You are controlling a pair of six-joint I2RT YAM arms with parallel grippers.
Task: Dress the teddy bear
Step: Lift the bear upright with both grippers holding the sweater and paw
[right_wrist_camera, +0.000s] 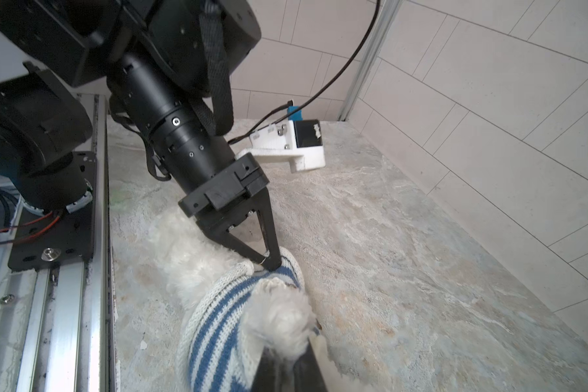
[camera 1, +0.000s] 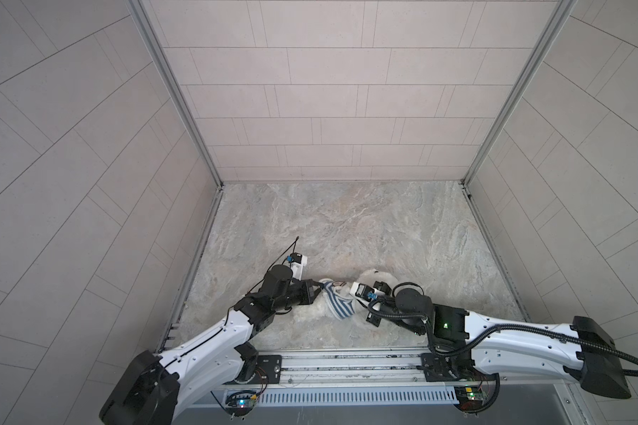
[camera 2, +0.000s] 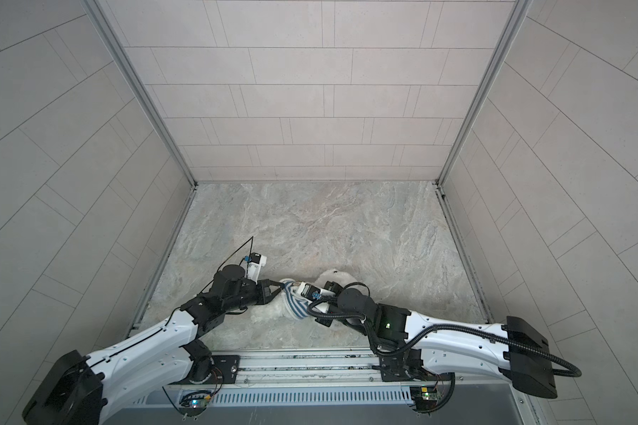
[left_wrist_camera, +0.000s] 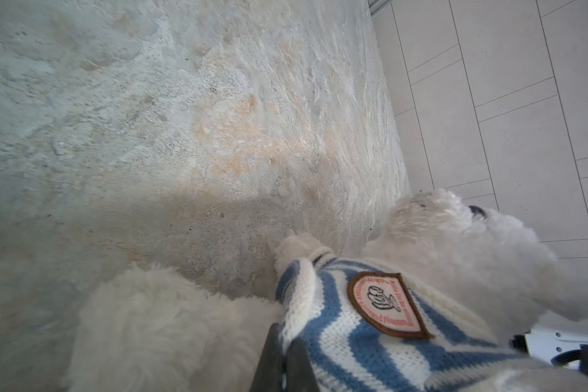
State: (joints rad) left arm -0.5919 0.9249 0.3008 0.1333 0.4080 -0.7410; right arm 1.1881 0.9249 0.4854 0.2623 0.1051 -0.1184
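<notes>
The teddy bear (camera 1: 374, 276) (camera 2: 337, 276) lies on the stone-patterned table near the front edge, its white fluffy head (left_wrist_camera: 455, 244) toward the right. A blue-and-white striped shirt (camera 1: 337, 307) (camera 2: 297, 308) (left_wrist_camera: 370, 342) with a badge (left_wrist_camera: 384, 302) covers its body. My left gripper (left_wrist_camera: 282, 363) (right_wrist_camera: 270, 264) (camera 1: 319, 285) is shut on the shirt's white ribbed edge. My right gripper (right_wrist_camera: 286, 371) is shut on a fluffy white limb (right_wrist_camera: 279, 319) of the bear that pokes out of a shirt opening. In both top views its fingertips are hidden under its wrist camera.
An aluminium rail (camera 1: 347, 362) with both arm bases runs along the front edge. Tiled walls (camera 1: 310, 110) close in the back and both sides. The left arm's white camera mount (right_wrist_camera: 296, 149) hangs above the table behind its gripper.
</notes>
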